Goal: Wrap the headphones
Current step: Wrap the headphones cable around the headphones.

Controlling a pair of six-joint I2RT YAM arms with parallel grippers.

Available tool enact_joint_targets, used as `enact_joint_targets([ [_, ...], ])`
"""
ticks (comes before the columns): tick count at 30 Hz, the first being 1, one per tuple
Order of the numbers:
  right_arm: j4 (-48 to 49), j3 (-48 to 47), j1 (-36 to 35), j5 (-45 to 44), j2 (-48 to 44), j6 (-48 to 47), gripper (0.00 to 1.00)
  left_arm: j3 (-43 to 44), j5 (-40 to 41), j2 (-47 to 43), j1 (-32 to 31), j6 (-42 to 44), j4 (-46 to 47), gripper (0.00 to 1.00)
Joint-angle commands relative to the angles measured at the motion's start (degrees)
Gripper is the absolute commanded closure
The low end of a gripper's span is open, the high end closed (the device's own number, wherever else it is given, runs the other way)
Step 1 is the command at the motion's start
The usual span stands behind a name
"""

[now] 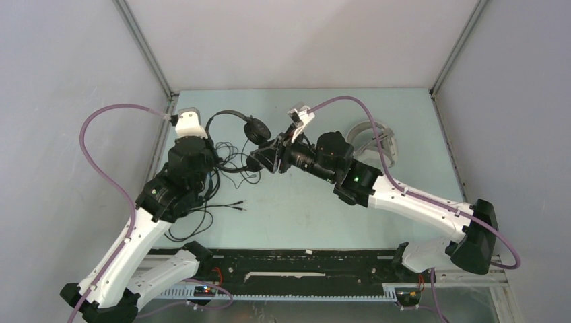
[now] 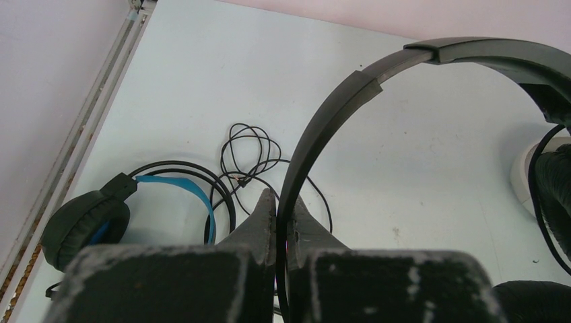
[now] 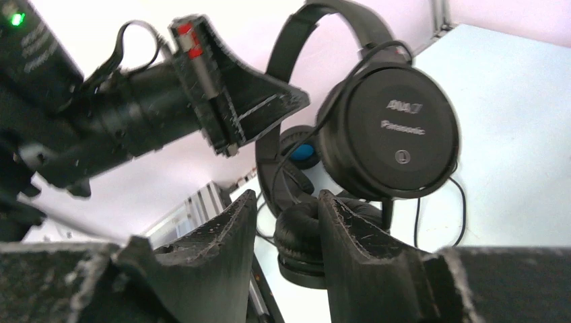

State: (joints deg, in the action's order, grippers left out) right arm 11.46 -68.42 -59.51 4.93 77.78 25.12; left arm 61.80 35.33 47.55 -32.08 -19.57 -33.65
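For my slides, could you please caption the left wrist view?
Left gripper clamped on the slim black headset's headband, with the blue-lined headset lying on the table.

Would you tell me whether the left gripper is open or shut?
Shut on the slim black headphones: in the left wrist view the left gripper pinches their headband between its fingertips, no gap showing.

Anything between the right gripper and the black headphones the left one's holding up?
Nothing visible. The right gripper has its jaws open right at the slim black headphones, with one ear pad showing in the gap between them. The left gripper is shut on the headband, off to the side of that path.
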Motion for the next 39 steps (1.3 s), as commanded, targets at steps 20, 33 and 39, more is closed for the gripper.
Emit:
enact_joint_targets([
  [20, 0.58, -9.69, -3.10, -17.19, 8.11, 14.68, 0.63, -2.89, 0.70, -1.14, 0.26, -3.37, 6.38, 1.00],
  [33, -4.95, -14.81, -4.80, -24.00, 12.27, 11.53, 0.65, -3.16, 0.18, -1.67, 0.26, -3.48, 6.76, 1.00],
  [39, -2.56, -15.07, -5.35, -21.92, 13.45, 8.12, 0.95, -3.27, 0.20, -2.04, 0.26, -3.52, 6.71, 1.00],
])
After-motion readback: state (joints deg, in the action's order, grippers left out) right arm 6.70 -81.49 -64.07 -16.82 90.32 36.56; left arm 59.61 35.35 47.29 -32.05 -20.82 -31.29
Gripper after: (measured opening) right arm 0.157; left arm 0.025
